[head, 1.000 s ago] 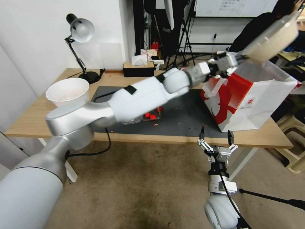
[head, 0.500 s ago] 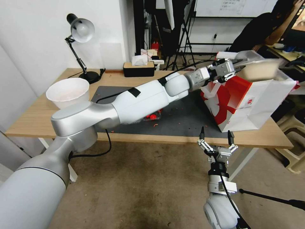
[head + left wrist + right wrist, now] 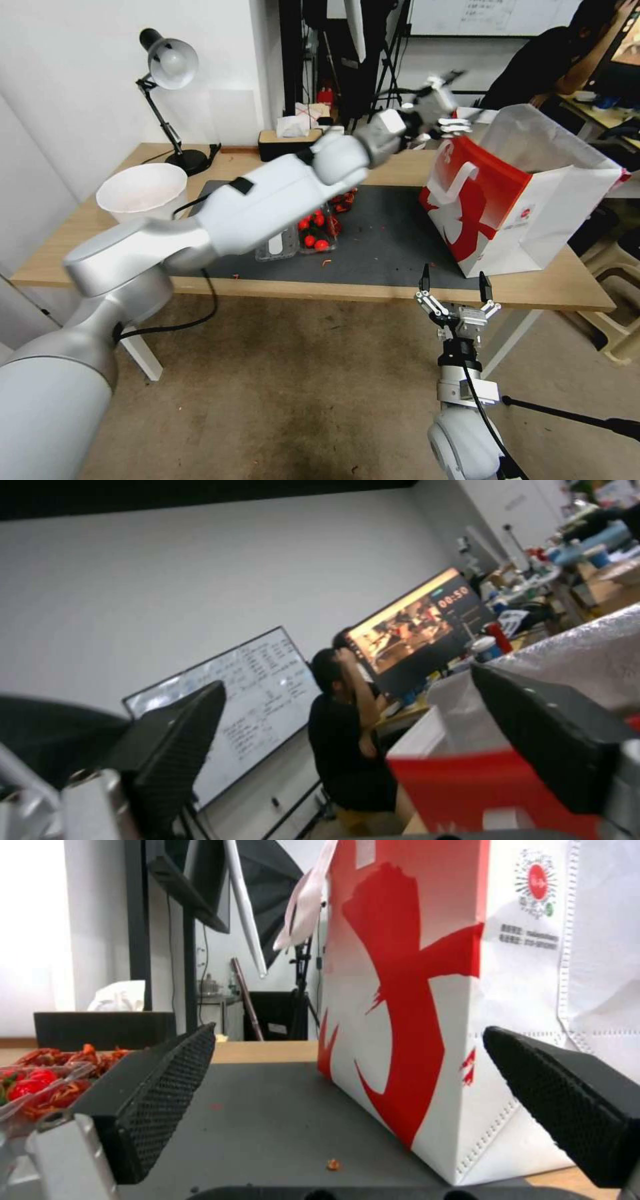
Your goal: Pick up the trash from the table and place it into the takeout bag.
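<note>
The red-and-white takeout bag (image 3: 527, 200) stands open on the right end of the table (image 3: 80, 227). My left arm reaches across the table, and my left gripper (image 3: 459, 100) hangs open and empty just beyond the bag's near top edge. In the left wrist view its fingers (image 3: 173, 740) are spread, with the bag's red rim (image 3: 480, 790) below. Trash lies on the dark mat (image 3: 387, 240): clear plastic trays (image 3: 313, 233) holding red scraps. My right gripper (image 3: 453, 273) stays open at the table's front edge, facing the bag (image 3: 413, 990).
A white bowl (image 3: 142, 191) sits at the table's left, with a desk lamp (image 3: 170, 67) behind it. A black tissue box (image 3: 291, 143) stands at the back edge. Small red crumbs (image 3: 332, 1165) dot the mat. Tripods and a seated person are behind the table.
The left gripper held a beige bowl above the bag, then lowered it to the bag's mouth. Now the bowl is gone from the gripper, which has opened and drawn back left and up.
</note>
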